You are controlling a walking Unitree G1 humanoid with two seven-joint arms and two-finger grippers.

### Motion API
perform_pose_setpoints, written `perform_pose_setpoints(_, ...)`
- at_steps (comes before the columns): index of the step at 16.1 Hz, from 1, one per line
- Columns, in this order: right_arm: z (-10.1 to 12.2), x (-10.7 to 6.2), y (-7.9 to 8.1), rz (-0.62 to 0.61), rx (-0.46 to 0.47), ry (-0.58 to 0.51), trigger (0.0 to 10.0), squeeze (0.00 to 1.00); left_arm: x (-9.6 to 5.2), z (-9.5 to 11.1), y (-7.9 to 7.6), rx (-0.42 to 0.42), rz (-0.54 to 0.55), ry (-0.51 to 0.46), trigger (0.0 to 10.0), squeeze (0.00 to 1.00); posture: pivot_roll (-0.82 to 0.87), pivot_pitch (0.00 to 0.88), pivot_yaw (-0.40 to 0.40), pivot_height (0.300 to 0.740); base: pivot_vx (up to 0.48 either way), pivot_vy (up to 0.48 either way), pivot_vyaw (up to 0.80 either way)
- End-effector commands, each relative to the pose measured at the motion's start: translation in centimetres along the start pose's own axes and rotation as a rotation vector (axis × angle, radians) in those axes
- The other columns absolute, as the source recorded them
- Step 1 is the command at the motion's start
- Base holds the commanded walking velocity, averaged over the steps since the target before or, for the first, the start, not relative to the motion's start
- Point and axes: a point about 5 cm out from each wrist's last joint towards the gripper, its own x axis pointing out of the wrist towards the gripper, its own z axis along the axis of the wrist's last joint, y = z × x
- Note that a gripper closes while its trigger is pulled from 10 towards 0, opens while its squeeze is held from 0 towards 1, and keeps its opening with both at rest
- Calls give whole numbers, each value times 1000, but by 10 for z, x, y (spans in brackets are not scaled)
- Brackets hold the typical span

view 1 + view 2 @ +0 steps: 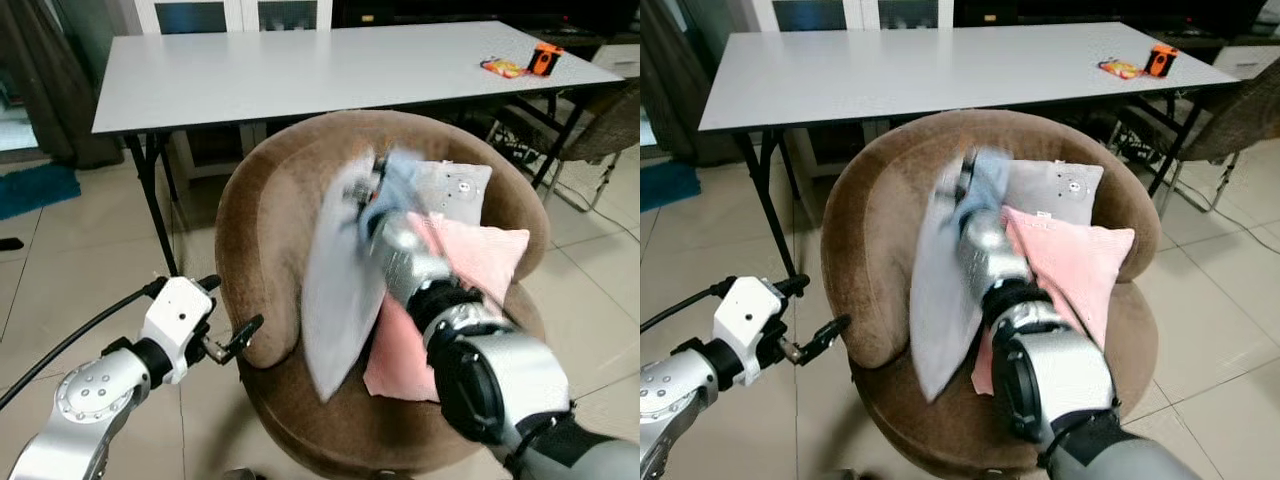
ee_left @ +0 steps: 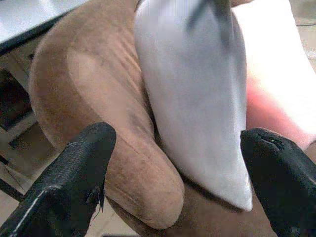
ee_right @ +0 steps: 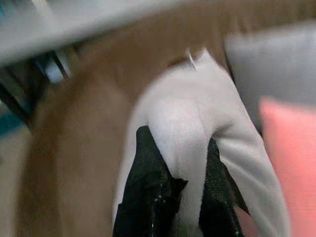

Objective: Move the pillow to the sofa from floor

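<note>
In the left eye view, your right gripper point(image 1: 375, 195) is near the centre of the frame, blurred, and it holds the white pillow point(image 1: 340, 290) by its upper edge. The pillow stands on its side in the brown sofa point(image 1: 265, 230), against the left armrest, with a pink pillow point(image 1: 480, 255) and a grey pillow point(image 1: 455, 190) on its right. The left gripper point(image 1: 225, 340) hangs at lower left, just outside the sofa.

In the left wrist view, its fingers point(image 2: 74, 173) are spread wide with nothing between them.

In the right wrist view, the two fingers point(image 3: 148, 187) pinch a fold of the pillow.

I judge you are at the placing step. Next you should lower the pillow until it rests, then let it go and pull back without dragging it.
</note>
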Motion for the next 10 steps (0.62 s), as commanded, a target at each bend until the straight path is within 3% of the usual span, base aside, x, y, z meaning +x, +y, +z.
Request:
perform_pose_setpoints(1,-21,-2,-13,-65,-85,87,10000,0,-1,1,-4,-14,-51,17,10000,0,39,0,-41,740,0,0,0)
perform_pose_setpoints(3,-31,-4,-18,-79,-94,118,10000,0,-1,0,-6,-23,-76,26,10000,0,40,0,-41,740,0,0,0)
perform_pose_setpoints(4,-31,-4,-21,-92,-99,117,10000,71,-1,0,-7,-25,-88,31,10000,0,39,0,-40,740,0,0,0)
perform_pose_setpoints(5,-27,-3,-26,-105,-110,91,10000,1000,-1,0,-7,-27,-107,35,10000,0,33,0,-36,740,0,0,0)
perform_pose_setpoints(7,-6,0,-36,-87,-47,14,10000,1000,2,0,-10,-32,-194,49,10000,0,20,0,-31,740,0,0,0)
perform_pose_setpoints(10,1,0,-48,-81,-10,-10,10000,1000,4,-1,-9,-32,-269,66,10000,0,-4,0,-20,740,0,0,0)
